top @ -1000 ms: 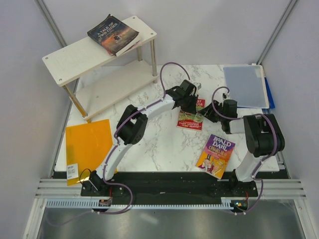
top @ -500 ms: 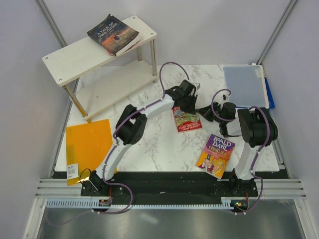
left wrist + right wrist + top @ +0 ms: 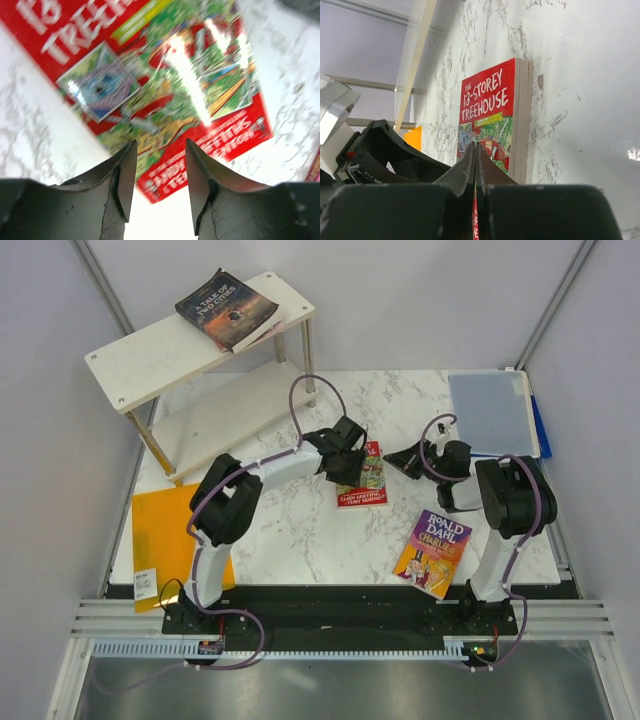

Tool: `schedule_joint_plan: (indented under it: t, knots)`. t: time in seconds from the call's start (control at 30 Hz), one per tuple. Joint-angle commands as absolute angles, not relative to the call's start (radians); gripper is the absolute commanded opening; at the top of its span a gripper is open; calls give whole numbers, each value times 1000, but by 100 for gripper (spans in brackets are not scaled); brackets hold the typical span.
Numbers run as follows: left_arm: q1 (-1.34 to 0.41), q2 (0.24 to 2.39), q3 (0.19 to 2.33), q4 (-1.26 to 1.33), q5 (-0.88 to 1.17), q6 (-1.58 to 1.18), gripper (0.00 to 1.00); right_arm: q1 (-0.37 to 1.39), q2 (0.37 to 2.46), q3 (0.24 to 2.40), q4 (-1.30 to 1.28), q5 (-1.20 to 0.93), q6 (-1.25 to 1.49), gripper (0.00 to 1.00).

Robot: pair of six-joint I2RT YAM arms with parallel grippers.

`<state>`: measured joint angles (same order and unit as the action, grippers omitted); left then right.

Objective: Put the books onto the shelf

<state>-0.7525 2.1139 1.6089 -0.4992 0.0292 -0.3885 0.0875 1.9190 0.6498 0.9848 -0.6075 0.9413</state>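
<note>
The red-green Treehouse book (image 3: 366, 478) lies flat on the marble table (image 3: 300, 530). My left gripper (image 3: 352, 465) hovers over its left part, open, with nothing between its fingers; below them the cover (image 3: 165, 75) fills the left wrist view. My right gripper (image 3: 390, 457) is shut and empty just right of the book, pointing at its cover (image 3: 487, 110). The Roald Dahl book (image 3: 433, 552) lies near the front right. The dark "A Tale of Two Cities" (image 3: 227, 308) rests on the top board of the shelf (image 3: 150, 355) at the back left.
An orange sheet (image 3: 175, 530) lies at the table's left edge. A blue-grey folder (image 3: 490, 412) sits at the back right. The shelf's lower board (image 3: 225, 420) reaches toward the table's middle. In the right wrist view, the left arm (image 3: 385, 150) shows dark at the left.
The left gripper opened and drew back to the left, and the Treehouse book slid left with it. The right gripper closed and turned to lie low beside the book.
</note>
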Motion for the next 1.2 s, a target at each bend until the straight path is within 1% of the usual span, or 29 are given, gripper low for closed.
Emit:
schedule_joint_plan:
  t: [0.0, 0.03, 0.1, 0.13, 0.17, 0.23, 0.27, 0.33, 0.5, 0.63, 0.8, 0.9, 1.03, 1.17]
  knots:
    - [-733, 2004, 1517, -465, -32, -413, 50, 95, 1873, 693, 959, -647, 879, 0]
    - [-733, 1994, 1496, -465, -60, -411, 46, 100, 1875, 706, 921, -650, 867, 0]
    - [-735, 1976, 1480, -465, -84, -402, 35, 110, 1875, 713, 881, -640, 830, 11]
    - [-733, 1974, 1473, -466, -106, -399, 13, 117, 1870, 724, 829, -634, 813, 16]
    - [-733, 1977, 1473, -468, -115, -396, 2, 132, 1865, 732, 792, -626, 786, 26]
    - [-735, 1985, 1470, -468, -132, -393, 2, 152, 1838, 748, 668, -574, 697, 35]
    - [-735, 1986, 1470, -469, -135, -394, 2, 172, 1826, 755, 620, -546, 666, 41]
    - [-736, 1991, 1468, -465, -132, -397, 2, 204, 1787, 773, 498, -468, 585, 45]
    - [-738, 2043, 1491, -479, -133, -385, 2, 253, 1758, 808, 345, -374, 502, 47]
    - [-744, 2077, 1519, -502, -121, -382, 2, 278, 1755, 811, 307, -341, 491, 47]
    - [-753, 2102, 1532, -514, -127, -379, 2, 282, 1674, 753, 267, -143, 485, 48]
    - [-756, 2112, 1540, -520, -127, -376, 2, 284, 1652, 745, 249, -86, 470, 50]
    - [-767, 2126, 1552, -529, -129, -373, 2, 285, 1689, 770, 233, -83, 468, 53]
    - [-770, 2143, 1565, -535, -121, -371, 2, 290, 1753, 782, 277, -172, 480, 53]
